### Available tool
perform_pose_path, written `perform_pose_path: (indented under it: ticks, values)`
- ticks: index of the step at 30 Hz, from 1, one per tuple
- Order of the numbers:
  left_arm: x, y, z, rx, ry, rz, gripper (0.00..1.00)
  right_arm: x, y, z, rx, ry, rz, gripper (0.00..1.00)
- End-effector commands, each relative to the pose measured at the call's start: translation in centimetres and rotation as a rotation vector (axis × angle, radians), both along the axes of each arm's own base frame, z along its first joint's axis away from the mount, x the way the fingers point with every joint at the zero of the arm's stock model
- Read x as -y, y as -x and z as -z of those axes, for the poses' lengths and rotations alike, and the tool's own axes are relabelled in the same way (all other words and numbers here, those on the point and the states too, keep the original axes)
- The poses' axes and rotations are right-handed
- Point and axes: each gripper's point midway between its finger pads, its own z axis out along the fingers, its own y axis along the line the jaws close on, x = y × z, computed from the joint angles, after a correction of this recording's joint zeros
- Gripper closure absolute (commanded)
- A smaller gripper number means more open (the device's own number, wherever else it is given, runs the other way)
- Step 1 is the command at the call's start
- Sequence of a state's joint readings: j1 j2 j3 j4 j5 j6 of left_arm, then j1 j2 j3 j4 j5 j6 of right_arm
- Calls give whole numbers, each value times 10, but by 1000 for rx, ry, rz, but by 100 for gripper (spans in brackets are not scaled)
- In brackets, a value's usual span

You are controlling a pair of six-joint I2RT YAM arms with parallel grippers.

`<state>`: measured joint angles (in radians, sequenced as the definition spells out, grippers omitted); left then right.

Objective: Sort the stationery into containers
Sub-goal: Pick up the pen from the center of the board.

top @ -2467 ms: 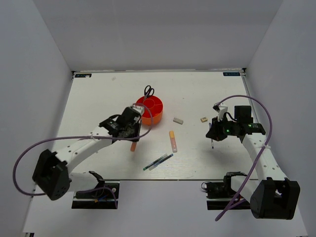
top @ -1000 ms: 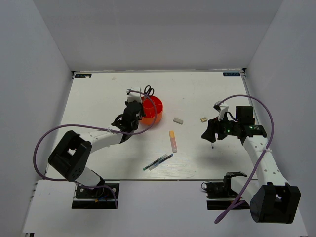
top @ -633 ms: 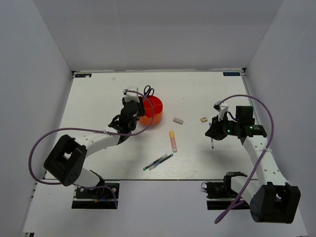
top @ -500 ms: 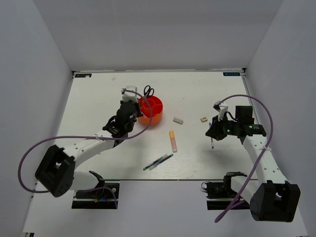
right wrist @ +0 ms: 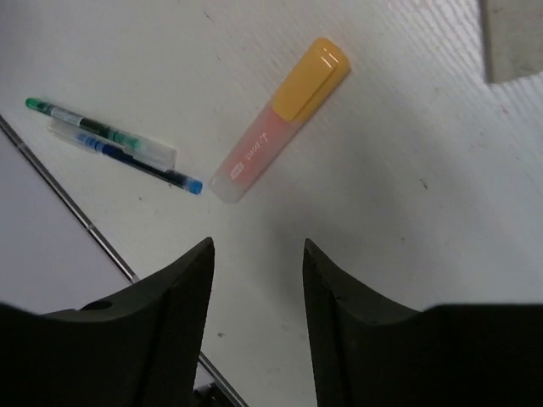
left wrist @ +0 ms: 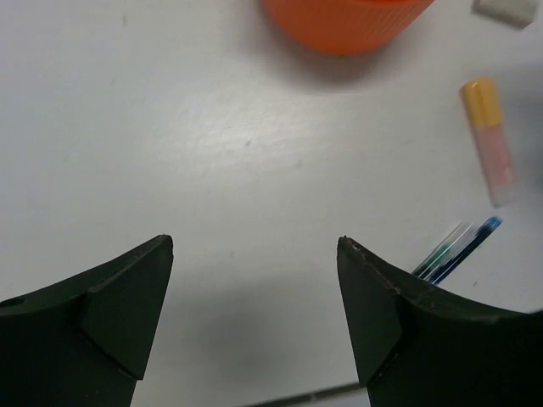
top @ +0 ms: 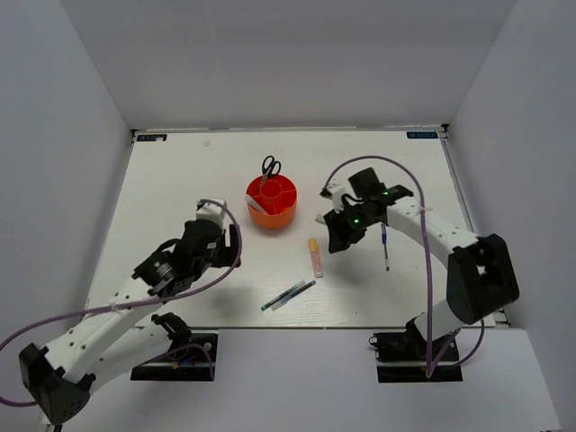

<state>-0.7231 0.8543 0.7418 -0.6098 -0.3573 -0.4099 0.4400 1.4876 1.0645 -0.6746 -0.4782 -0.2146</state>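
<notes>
White tabletop (top: 180, 180) holds orange organiser (top: 271, 202); pale walls (top: 288, 63).

One orange organiser (top: 271, 209), one pair of scissors (top: 270, 167), one highlighter (top: 315, 256), one eraser block (right wrist: 512, 38), three pens (top: 288, 295) (two side by side beyond the right fingers (right wrist: 174, 297), a lone pen (top: 385, 245) off to their side).

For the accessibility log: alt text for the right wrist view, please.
The right end effector hangs open and empty above the white table, an orange-capped pink highlighter lying just ahead of it. Two thin pens lie side by side to the left.
</notes>
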Motion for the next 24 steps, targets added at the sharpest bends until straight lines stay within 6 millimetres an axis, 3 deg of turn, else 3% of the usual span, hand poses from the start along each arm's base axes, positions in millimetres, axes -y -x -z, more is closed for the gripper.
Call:
perform_pose_path:
  ticks: [1, 3, 4, 6, 11, 17, 24]
  values:
    - [-48, 45, 31, -134, -98, -74, 11, -18, -26, 13, 94, 112, 62, 49]
    - [-65, 53, 30, -101, -92, -121, 10, -30, -33, 15, 92, 113, 124, 35]
    - [-71, 57, 29, -73, -65, -138, 10, -45, -31, 17, 100, 103, 115, 33]
    - [-84, 62, 37, -70, -96, -168, 8, -55, -43, 19, 135, 90, 172, 30]
    - [-100, 71, 35, -42, -105, -212, 7, -62, -56, 42, 164, 141, 256, 30]
    - [-101, 71, 35, -30, -93, -215, 6, -67, -72, 62, 193, 221, 333, 32]
    - [-101, 70, 34, -22, -89, -214, 6, -69, -62, 80, 174, 288, 347, 38]
